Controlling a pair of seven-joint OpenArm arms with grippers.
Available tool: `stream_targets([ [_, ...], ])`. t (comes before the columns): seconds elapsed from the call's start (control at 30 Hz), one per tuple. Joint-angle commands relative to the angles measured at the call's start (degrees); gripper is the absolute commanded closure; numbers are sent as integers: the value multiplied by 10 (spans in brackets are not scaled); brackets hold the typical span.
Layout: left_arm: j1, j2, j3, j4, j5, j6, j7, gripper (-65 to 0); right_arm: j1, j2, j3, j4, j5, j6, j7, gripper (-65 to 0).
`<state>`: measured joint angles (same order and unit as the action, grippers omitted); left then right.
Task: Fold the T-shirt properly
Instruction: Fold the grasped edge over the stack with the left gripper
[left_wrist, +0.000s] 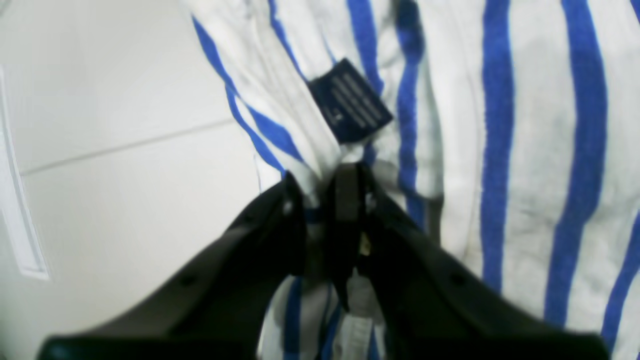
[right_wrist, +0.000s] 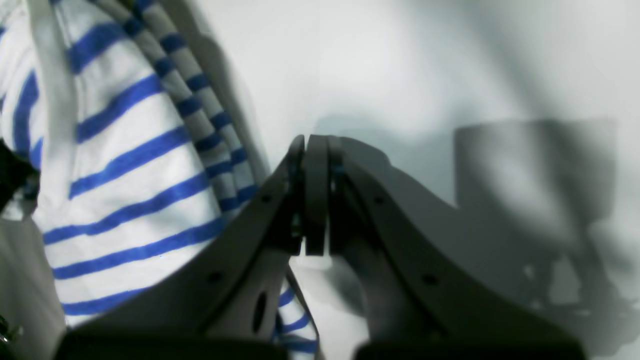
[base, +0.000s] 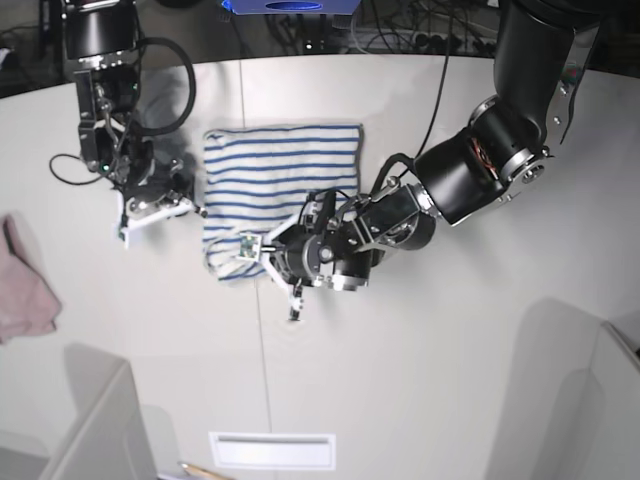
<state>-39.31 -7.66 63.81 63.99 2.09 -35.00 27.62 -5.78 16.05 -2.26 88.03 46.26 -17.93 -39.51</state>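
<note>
White blue-striped cloth T-shirt (base: 280, 185) already compact rectangle on white counter (base: 420, 350). Left gripper (left_wrist: 322, 187) fingers pinching edge by tag, likely final fold left. Right gripper (right_wrist: 312, 195) fingers pressed together, empty, beside shirt.

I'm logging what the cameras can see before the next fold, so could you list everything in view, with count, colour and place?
T-shirt: one, white with blue stripes, partly folded at the table's middle.
Tag: one, dark, at the shirt's neck, just beyond the left fingers.
Cloth: one, pinkish, bunched at the table's left edge in the base view.
Table: one, white, under everything.
Cables: several, dark, behind the far edge of the table.
Left gripper: one, black, fingers shut on the T-shirt near its tag.
Right gripper: one, black, fingers shut, holding nothing, beside the shirt's edge.
</note>
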Motion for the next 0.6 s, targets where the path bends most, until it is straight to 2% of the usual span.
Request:
stream_targets([
  [0.0,-24,6,-5,6,1,5,-6,0,-4,8,3,9,-1,4,10,0],
  [0.2,-25,7,-6,6,0,1,-2,0,-26,8,5,9,-1,4,10,0],
  [0.33,-19,5,-6,6,0,-45,-1,0,-29,8,5,8,-1,4,10,0],
  [0.43,-19,4,-6,6,0,-50,4,0,-30,8,5,8,-1,4,10,0],
  [0.57,-21,5,-11,7,0,-50,62,0,-30,8,5,8,-1,4,10,0],
])
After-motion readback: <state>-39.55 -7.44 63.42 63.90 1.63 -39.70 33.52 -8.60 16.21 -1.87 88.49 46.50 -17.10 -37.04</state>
